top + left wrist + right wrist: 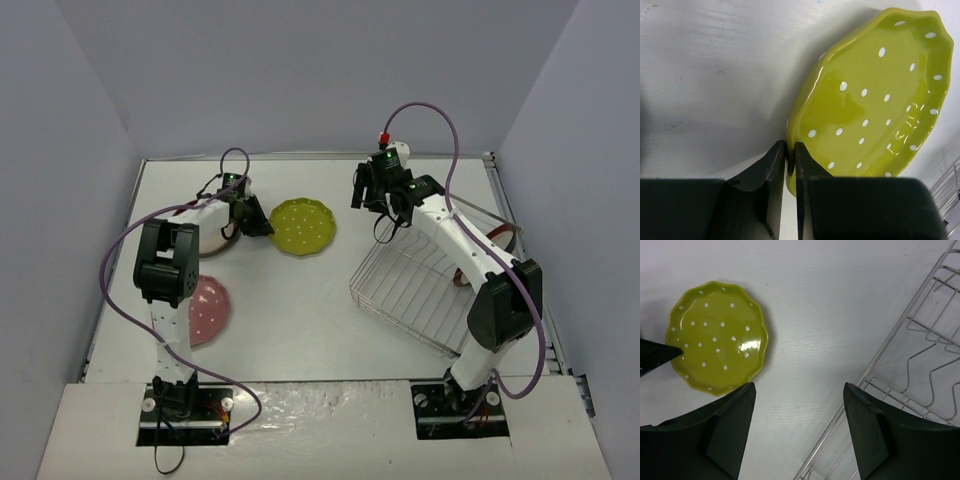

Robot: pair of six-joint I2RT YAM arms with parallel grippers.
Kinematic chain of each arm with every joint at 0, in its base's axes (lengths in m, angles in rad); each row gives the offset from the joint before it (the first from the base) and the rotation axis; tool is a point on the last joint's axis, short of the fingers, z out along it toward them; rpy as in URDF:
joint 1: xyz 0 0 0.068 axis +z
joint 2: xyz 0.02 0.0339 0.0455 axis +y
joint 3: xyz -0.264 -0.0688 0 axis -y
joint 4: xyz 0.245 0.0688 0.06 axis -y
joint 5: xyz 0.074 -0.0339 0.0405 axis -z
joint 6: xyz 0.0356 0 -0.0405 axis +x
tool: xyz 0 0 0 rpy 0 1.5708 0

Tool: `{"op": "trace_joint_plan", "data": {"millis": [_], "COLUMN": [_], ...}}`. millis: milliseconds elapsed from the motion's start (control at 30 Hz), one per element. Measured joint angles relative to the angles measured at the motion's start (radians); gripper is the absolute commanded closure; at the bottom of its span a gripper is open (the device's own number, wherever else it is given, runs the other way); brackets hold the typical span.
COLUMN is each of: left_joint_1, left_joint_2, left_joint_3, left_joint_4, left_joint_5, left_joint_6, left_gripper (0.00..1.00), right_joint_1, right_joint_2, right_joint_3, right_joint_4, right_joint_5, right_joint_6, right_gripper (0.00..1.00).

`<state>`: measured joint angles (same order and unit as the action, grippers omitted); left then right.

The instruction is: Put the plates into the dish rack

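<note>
My left gripper (790, 147) is clenched on the rim of the yellow-green plate (875, 100), pinching its scalloped edge at the plate's 9 o'clock as seen from overhead. That plate is at about 12 o'clock from the middle of the white table (300, 340), outside the dish rack (400, 285), which stands at 3 o'clock. My right gripper (799, 390) hangs released and empty above the rack's 10 o'clock corner. The pink plate (210, 312) lies at 8 o'clock, partly under my left arm. A dark-red-rimmed plate (212, 243) lies at 10 o'clock, also partly hidden.
</note>
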<state>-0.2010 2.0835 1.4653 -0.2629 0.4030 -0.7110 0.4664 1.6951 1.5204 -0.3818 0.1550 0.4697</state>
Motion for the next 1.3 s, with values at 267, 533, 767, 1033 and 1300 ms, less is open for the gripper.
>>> {"op": "trace_joint_plan", "data": {"millis": [267,533,767,1033,1300], "left_joint_1": [0.010,0.016,0.023,0.032,0.041], "left_joint_2": [-0.015,-0.041,-0.051,-0.081,-0.110], "left_joint_3": [-0.051,-0.115,-0.156,-0.203,-0.221], "left_joint_4": [0.070,0.137,0.202,0.240,0.289], "left_joint_5": [0.044,0.066,0.098,0.115,0.136], "left_joint_6": [-0.037,-0.076,-0.111,-0.139,-0.167], "left_gripper": [1.00,1.00,1.00,1.00,1.00], "right_joint_1": [0.000,0.000,0.000,0.000,0.000], "right_joint_2": [0.046,0.087,0.140,0.191,0.244], "right_joint_3": [0.002,0.029,0.064,0.094,0.131], "right_joint_4": [0.001,0.006,0.012,0.018,0.019], "right_joint_5": [-0.019,-0.034,-0.058,-0.084,-0.107], "right_joint_6": [0.000,0.000,-0.002,-0.003,-0.003], "right_gripper": [0.33,0.33,0.33,0.33,0.32]}}
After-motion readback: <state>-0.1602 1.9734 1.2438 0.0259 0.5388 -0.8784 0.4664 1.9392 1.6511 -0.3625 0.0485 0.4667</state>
